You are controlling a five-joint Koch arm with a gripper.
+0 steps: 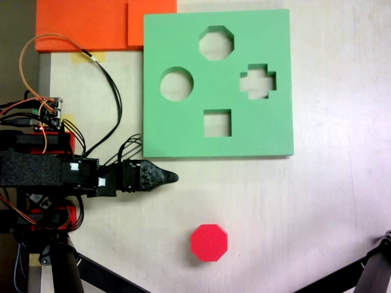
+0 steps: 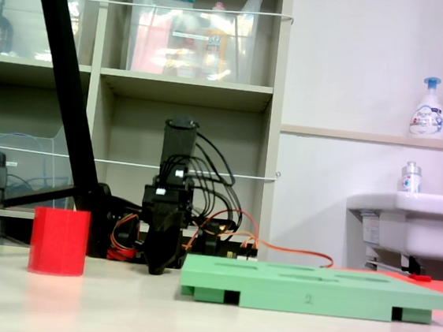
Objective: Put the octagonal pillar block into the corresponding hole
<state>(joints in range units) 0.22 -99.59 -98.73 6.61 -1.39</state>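
Red block (image 1: 209, 242) stood on counter (image 1: 317, 207), apart from green board (image 1: 183, 131); octagonal hole (image 1: 217, 43) empty. Claw (image 1: 173, 177) held nothing; partly open.

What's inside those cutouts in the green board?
Nothing. Through all four holes of the green board, the eight-sided one included, pale table shows. The red block stands apart on the table.
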